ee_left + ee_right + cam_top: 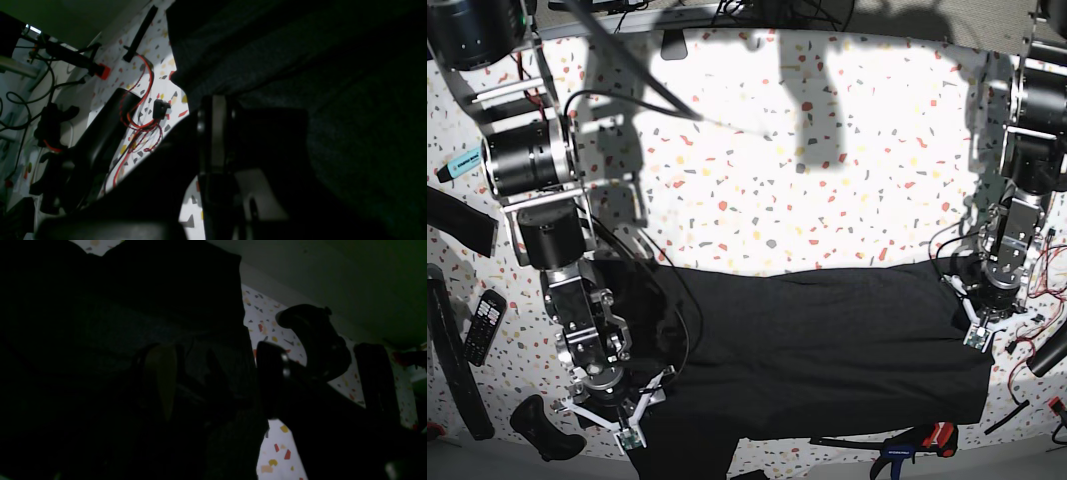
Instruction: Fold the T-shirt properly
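Dark T-shirt spread on the speckled table, one claw at each end.

The T-shirt (827, 345) lies flat as a wide dark band across the near part of the table (827, 150). The left claw (979, 330) is at the shirt's edge on the right side of the base view, with its jaws pressed together; if cloth is pinched between them I cannot tell. The right claw (632, 425) is raised above the opposite corner, its jaws spread, with dark cloth around them in the wrist view. The table is white with coloured flecks. A black remote (484, 325) lies at its left border, and red and black wires (1042, 325) lie near the left claw.
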You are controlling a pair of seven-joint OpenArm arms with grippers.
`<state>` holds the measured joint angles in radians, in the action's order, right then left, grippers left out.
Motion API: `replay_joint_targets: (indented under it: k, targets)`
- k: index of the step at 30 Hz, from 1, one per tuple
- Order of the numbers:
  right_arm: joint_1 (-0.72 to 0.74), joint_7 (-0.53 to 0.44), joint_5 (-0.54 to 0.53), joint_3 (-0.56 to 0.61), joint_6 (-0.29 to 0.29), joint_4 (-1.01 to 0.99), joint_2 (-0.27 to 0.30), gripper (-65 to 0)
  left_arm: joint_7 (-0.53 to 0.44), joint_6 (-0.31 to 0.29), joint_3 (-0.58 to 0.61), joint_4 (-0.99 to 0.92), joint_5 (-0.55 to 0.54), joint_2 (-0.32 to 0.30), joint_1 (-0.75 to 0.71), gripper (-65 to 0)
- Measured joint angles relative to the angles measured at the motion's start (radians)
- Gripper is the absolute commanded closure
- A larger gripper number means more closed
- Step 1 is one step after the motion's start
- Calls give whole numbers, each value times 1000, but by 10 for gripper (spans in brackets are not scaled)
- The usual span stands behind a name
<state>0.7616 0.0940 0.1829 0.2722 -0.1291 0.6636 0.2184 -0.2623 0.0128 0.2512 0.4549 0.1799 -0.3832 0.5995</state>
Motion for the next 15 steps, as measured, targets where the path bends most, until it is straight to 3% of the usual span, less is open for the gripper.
replay_joint_targets:
  k: [6, 7, 10, 15]
  targets:
    - [-5, 0, 0, 0, 0, 0, 0, -366, 0, 0, 0, 0, 0, 0, 0, 0]
    - [-6, 4, 0, 0, 0, 0, 0, -366, 0, 0, 0, 0, 0, 0, 0, -22]
    - [-5, 4, 0, 0, 0, 0, 0, -366, 0, 0, 0, 0, -3, 0, 0, -197]
    - [-5, 18, 0, 0, 0, 0, 0, -366, 0, 41, -1, 0, 0, 0, 0, -228]
